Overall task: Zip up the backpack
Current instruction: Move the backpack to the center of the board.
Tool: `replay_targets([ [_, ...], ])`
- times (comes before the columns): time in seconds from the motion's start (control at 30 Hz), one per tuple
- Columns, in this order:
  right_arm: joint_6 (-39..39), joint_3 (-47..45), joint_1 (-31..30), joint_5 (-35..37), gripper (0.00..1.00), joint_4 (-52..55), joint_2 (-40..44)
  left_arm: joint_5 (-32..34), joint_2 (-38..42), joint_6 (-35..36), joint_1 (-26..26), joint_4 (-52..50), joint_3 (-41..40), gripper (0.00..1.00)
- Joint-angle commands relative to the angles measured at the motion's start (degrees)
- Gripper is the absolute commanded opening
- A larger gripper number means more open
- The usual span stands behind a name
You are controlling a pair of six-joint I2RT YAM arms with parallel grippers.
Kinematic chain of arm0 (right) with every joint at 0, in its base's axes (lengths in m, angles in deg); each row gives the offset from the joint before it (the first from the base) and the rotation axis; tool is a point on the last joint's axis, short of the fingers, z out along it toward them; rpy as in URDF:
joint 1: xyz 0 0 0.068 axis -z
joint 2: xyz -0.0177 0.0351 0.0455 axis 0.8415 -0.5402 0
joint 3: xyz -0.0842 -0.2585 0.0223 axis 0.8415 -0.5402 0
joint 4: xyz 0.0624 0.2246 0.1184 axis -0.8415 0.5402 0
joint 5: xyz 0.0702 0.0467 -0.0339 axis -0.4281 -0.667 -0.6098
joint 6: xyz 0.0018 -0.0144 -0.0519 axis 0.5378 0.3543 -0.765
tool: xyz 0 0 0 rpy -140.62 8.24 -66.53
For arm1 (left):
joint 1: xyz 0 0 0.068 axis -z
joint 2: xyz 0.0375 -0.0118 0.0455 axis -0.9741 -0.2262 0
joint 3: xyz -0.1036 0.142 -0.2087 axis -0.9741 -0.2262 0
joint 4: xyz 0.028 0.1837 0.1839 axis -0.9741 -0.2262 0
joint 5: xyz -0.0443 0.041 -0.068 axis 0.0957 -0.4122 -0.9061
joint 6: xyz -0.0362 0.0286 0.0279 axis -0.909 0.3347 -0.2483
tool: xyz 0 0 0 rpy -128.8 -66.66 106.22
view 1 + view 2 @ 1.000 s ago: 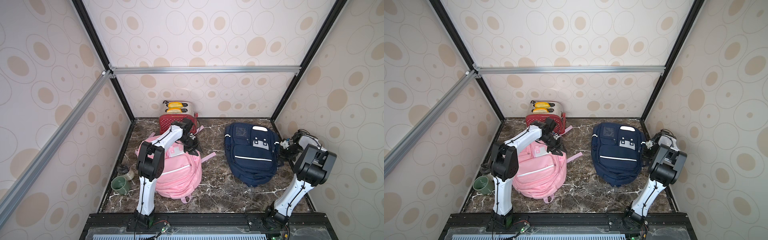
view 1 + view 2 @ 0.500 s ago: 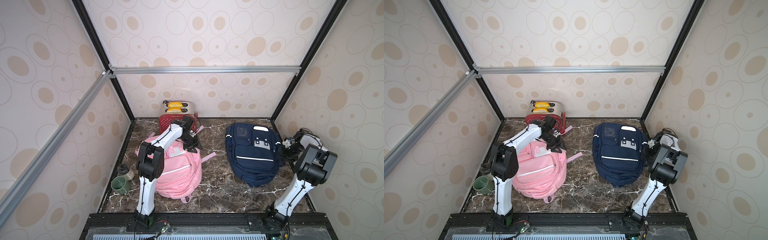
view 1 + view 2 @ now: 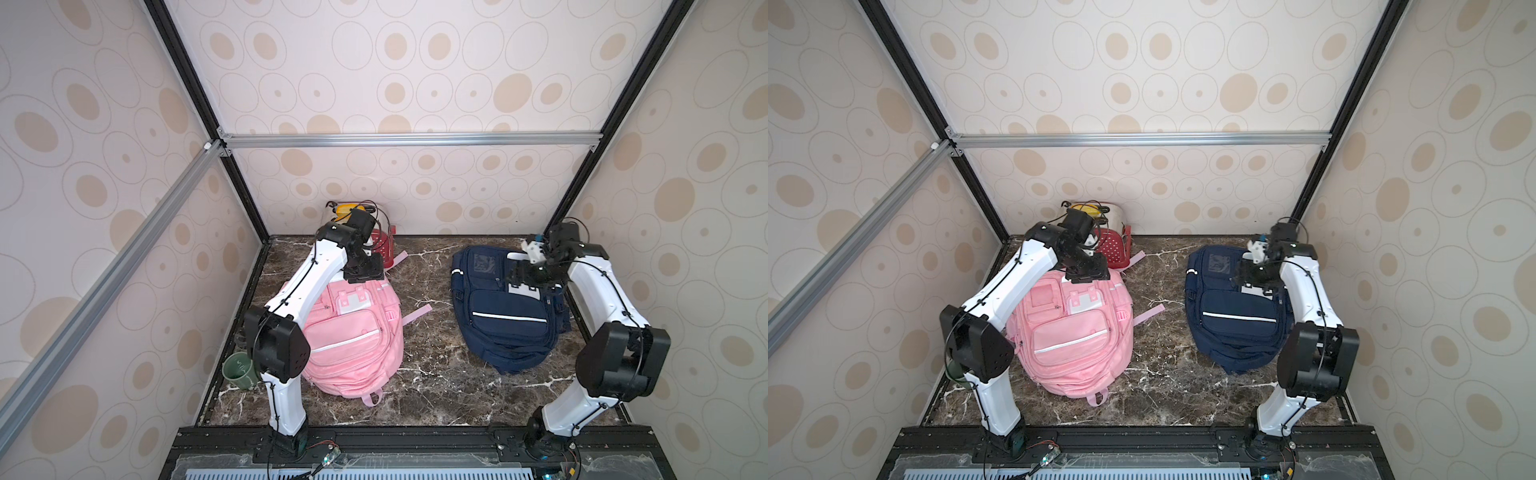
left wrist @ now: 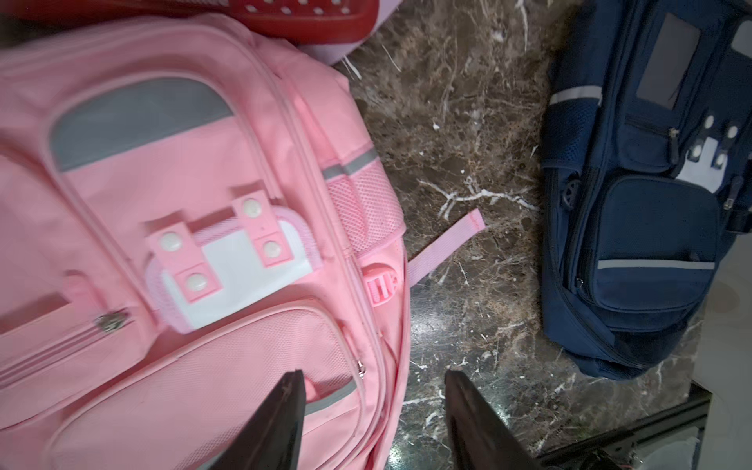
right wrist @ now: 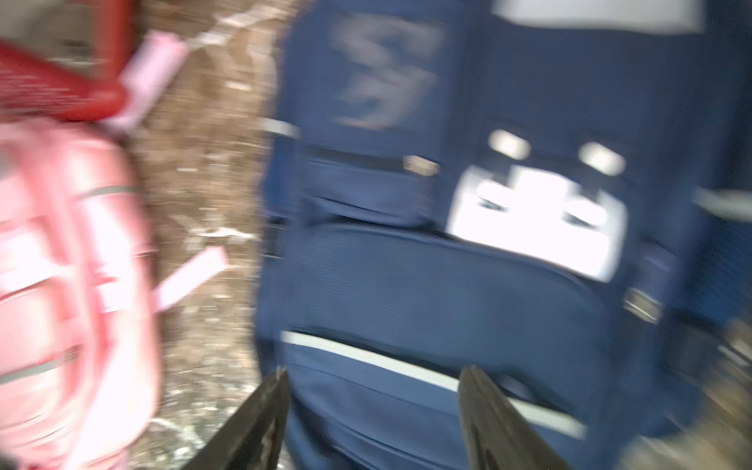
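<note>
Both top views show two: pink backpack [image 3: 353,332], navy backpack [image 3: 507,328]; left hand [image 4: 372,378], right hand [image 5: 372,372] wide.

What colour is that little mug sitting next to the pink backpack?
The mug is dull green, seen best in a top view, beside the pink backpack.

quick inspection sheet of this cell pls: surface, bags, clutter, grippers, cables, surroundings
surface: dark marble tabletop, no spills seen
job's things: pink backpack and navy backpack lying flat, apart; main zips not clear enough to judge
clutter: red basket, yellow-topped appliance behind it, green mug near left arm
grippers: left gripper open, empty, over pink backpack; right gripper open, empty, over navy backpack
cables: black cables on both arms
surroundings: spotted walls, aluminium bar
</note>
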Motion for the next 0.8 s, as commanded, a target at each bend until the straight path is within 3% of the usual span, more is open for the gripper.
replay_targets([
  [0.0, 5.55, 1.19, -9.91, -9.87, 0.70, -5.36, -2.73, 10.64, 4.20, 2.26, -5.32, -3.78, -2.39, 0.59],
  [0.1, 3.61, 7.95, -19.64, -8.45, 0.70, -0.64, -11.22, 8.78, 7.00, 2.30, -12.48, -5.50, -7.08, 0.59],
  [0.23, 0.98, 11.20, -25.56, -8.67, 0.69, 4.56, -20.43, 9.66, 10.91, 3.73, -18.26, -5.62, -14.75, 0.59],
  [0.47, -0.40, 12.76, -28.80, -11.42, 0.69, 5.51, -27.36, 9.29, 13.93, 2.24, -22.23, -3.67, -22.21, 0.59],
  [0.77, 1.72, 16.42, -32.54, -14.56, 0.70, 4.37, -32.14, 10.08, 15.75, 2.35, -22.59, -2.68, -25.87, 0.59],
])
